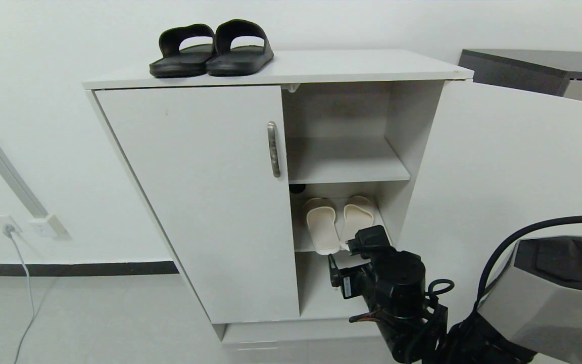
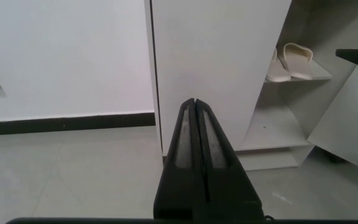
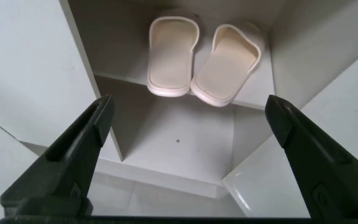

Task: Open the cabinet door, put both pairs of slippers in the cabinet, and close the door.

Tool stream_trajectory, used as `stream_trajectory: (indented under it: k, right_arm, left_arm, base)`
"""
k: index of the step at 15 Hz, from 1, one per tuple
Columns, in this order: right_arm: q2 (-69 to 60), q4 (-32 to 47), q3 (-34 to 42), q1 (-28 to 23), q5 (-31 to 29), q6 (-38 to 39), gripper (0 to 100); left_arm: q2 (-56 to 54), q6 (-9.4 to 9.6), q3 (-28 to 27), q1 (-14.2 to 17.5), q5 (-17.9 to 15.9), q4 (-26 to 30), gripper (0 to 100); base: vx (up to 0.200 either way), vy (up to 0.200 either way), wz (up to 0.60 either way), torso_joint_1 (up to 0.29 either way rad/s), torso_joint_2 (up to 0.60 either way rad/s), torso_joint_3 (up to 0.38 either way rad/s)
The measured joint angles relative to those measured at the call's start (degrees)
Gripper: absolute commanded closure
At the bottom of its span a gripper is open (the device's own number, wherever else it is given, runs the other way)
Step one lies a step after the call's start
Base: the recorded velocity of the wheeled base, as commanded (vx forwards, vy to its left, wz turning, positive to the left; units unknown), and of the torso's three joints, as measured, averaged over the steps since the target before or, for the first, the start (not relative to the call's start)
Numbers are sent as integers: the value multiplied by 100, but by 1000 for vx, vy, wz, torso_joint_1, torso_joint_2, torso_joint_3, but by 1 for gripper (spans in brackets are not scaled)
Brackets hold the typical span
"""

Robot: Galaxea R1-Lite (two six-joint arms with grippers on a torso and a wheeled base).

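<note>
- A white two-door cabinet stands against a white wall. Its left door, which has a slim metal handle, is closed. Its right door is swung wide open toward three o'clock in the head view.
- A pair of black moulded slide slippers sits side by side on the cabinet's top board at about eleven o'clock. The slippers touch along their inner edges, and their heels point toward the robot.
- A pair of cream moulded slippers already lies on the middle shelf inside the open half. An upper shelf sits at twelve o'clock from them.
- The right gripper hangs in front of the opening at about five o'clock in the head view, just short of the cream pair. Its jaws stand spread wide and hold nothing.
- The left gripper is low and off to the cabinet's closed side. Its jaws are pressed together and empty.
- The black pair looks light, soft and slightly springy, like foam or rubber. The matte skin should not slip, and nothing about the pair seems fragile.
- The arched straps look like the best place to take hold, since they stand clear of the top board and are thin enough to fit between the jaws.
- Pinching the two touching inner edges might lift both slippers together. The soles could sag or twist in the grip, though, so a firm, centred hold seems wise.
</note>
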Motion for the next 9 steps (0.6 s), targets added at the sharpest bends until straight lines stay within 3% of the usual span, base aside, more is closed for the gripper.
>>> stream_trajectory:
  k: [2,9]
  right_arm:
    - [0,4,6,13,0,-2,0]
    - [2,-16,6,50,2,0,0]
  left_arm:
    - [0,-2,0,5,0,-2,100]
    - [0,7,-1,0,-7,-7,100]
  base:
    - [0,0,0,0,0,0]
    - [0,200,0,4,3,5]
